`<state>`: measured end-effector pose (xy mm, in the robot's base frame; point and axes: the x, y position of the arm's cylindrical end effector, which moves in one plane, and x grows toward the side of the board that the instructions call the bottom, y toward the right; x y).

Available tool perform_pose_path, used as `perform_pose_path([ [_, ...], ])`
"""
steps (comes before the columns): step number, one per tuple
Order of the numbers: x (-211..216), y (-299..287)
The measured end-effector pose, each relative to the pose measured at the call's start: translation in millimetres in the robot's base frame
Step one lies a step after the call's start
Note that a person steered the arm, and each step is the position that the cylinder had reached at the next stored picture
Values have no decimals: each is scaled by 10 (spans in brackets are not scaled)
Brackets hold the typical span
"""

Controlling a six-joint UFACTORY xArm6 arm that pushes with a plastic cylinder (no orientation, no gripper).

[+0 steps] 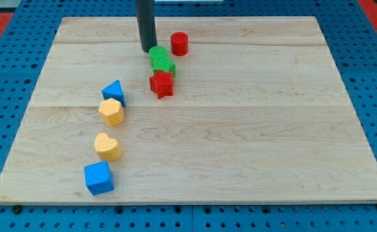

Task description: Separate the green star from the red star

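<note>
Nearest the view's bottom we see a blue cube (98, 178), one of two blue blocks; the other, a blue triangular block (113, 91), sits higher up. Between them lie two yellow blocks: a yellow heart (107, 146) and a yellow hexagonal block (111, 111). We count two red blocks and two green. On the wooden worktop (252, 129) the green star (162, 61) touches the red star (162, 84) just below it; a red cylinder (179, 44) stands near the green star's upper right. Our arm carries no pincer; my tip (148, 49) rests at a green cylinder's upper left edge.
</note>
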<state>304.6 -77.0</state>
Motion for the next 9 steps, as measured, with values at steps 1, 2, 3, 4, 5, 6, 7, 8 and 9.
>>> perform_pose_path([
  [1,212,227],
  [2,470,56],
  [3,695,48],
  [4,695,561],
  [5,773,1031],
  [6,947,785],
  [7,1011,361],
  [8,1319,426],
  [9,1296,1038],
])
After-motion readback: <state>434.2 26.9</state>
